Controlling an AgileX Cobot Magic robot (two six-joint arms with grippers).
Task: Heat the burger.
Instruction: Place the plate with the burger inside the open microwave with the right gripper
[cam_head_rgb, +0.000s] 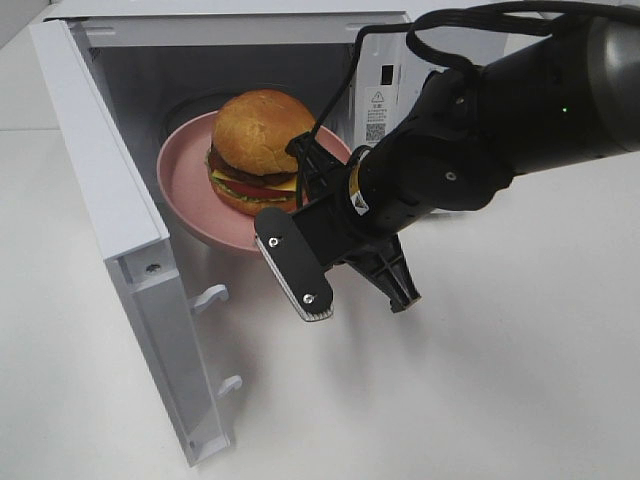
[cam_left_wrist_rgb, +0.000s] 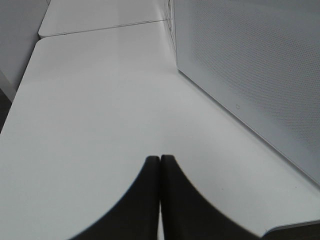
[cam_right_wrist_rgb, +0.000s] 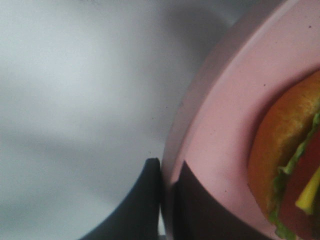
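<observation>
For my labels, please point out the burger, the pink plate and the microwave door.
burger (cam_head_rgb: 258, 125): exterior high view, top of the bun.
pink plate (cam_head_rgb: 185, 190): exterior high view, bare left part.
microwave door (cam_head_rgb: 98, 150): exterior high view, its wide white edge.

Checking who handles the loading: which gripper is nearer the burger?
Right. The right gripper pinches the pink plate by its rim, beside the burger; the left gripper hangs shut over the table outside the microwave.
</observation>
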